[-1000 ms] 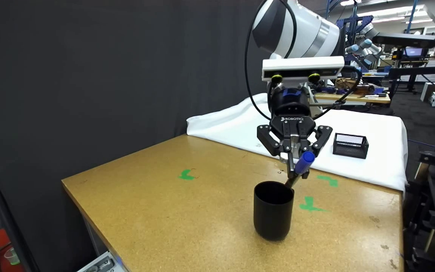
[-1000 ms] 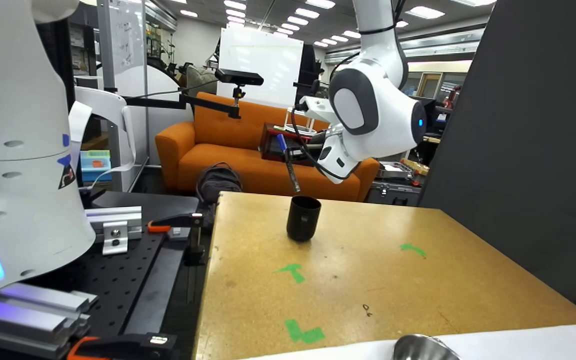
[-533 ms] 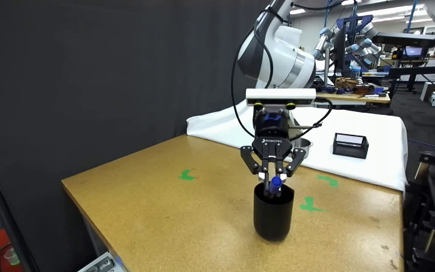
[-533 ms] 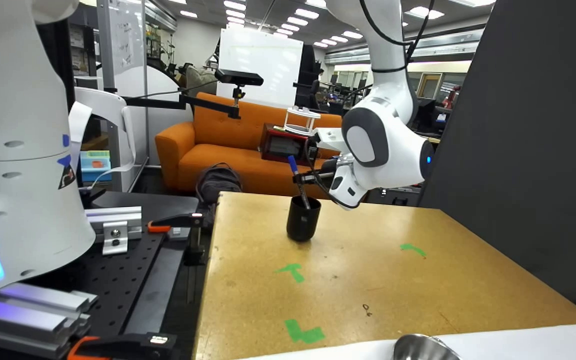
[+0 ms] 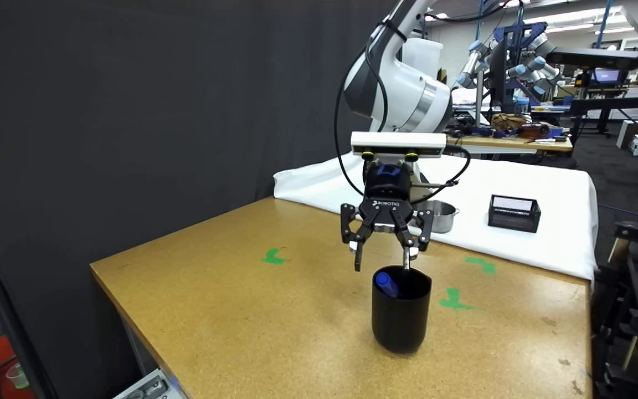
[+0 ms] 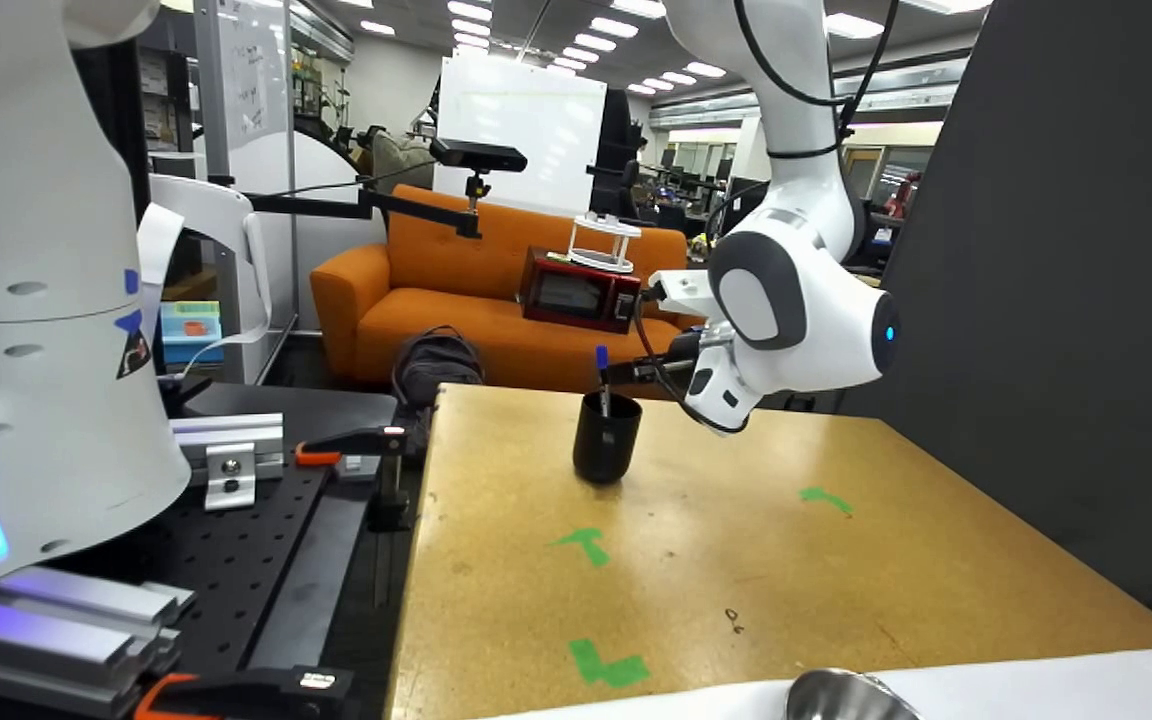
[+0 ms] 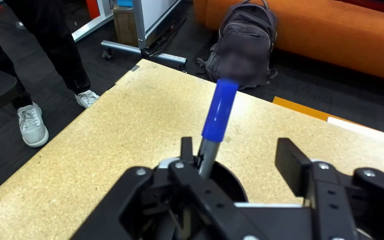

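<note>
One blue-capped marker (image 7: 220,110) sits tilted inside the one black cup (image 5: 401,324), probably leaning because the cup's mouth is so much wider than the barrel. Just above the cup's rim hangs the one gripper (image 5: 382,265), jaws parted and gripping nothing, with one of its two fingers (image 7: 187,148) close beside the marker, contact unclear. Beyond or beside the cup, in an exterior view, are three green tape marks (image 5: 453,297), one metal pot (image 5: 442,217) and one mesh box (image 5: 513,220)
</note>
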{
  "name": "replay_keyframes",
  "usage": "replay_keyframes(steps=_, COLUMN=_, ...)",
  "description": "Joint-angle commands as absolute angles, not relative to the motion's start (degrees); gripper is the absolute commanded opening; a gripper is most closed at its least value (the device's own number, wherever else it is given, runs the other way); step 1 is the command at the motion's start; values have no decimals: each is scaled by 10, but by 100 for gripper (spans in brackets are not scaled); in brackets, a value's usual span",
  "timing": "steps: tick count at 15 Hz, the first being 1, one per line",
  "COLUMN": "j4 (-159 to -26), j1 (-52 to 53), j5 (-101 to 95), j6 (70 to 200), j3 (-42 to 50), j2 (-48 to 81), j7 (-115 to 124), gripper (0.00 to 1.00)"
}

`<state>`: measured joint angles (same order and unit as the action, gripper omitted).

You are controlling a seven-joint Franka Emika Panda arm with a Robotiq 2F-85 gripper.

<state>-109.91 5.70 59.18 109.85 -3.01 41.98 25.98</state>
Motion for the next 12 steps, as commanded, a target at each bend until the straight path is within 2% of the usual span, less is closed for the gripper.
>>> replay_keyframes(steps=1, j4=-1111, j1=72, j5=602, j6=1126, j3=-17, j2=396, j7=290, gripper=97)
replay_keyframes(steps=2, j4=-1116, j1=78, j5=598, j6=1141, j3=-13, j2=384, j7=305, gripper=100)
replay_keyframes(steps=12, j4=-1166, j1=140, j5=508, j6=1347, j3=-3, j2=264, j7=474, gripper=100)
